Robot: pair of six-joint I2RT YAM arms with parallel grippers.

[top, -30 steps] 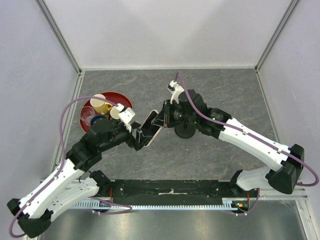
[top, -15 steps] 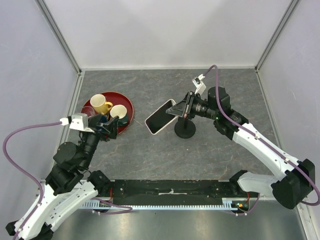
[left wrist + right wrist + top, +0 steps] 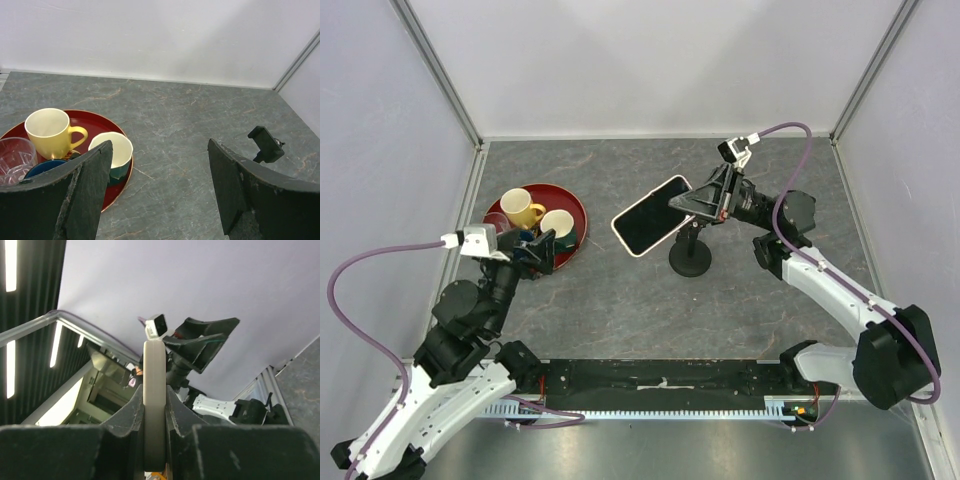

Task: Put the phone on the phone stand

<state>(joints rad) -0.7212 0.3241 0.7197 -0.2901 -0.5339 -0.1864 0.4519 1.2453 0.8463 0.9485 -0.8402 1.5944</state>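
My right gripper (image 3: 698, 203) is shut on the phone (image 3: 650, 216), which has a black screen and a pale cream edge. It holds the phone tilted in the air, up and left of the phone stand (image 3: 691, 256). In the right wrist view the phone's pale edge (image 3: 153, 390) stands upright between my two fingers. The stand's black disc base rests on the grey table; its clamp top (image 3: 265, 144) shows in the left wrist view at the right. My left gripper (image 3: 536, 252) is open and empty, pulled back beside the red tray (image 3: 572, 200).
The red tray (image 3: 95, 120) at the left holds a yellow mug (image 3: 523, 208), a cream cup (image 3: 558, 225), a clear glass (image 3: 15, 155) and a dark blue cup (image 3: 45, 166). Grey walls and metal rails enclose the table (image 3: 620, 310).
The left arm let go of the phone and drew back to the tray. The right gripper has lifted the phone up and to the right, above the stand.
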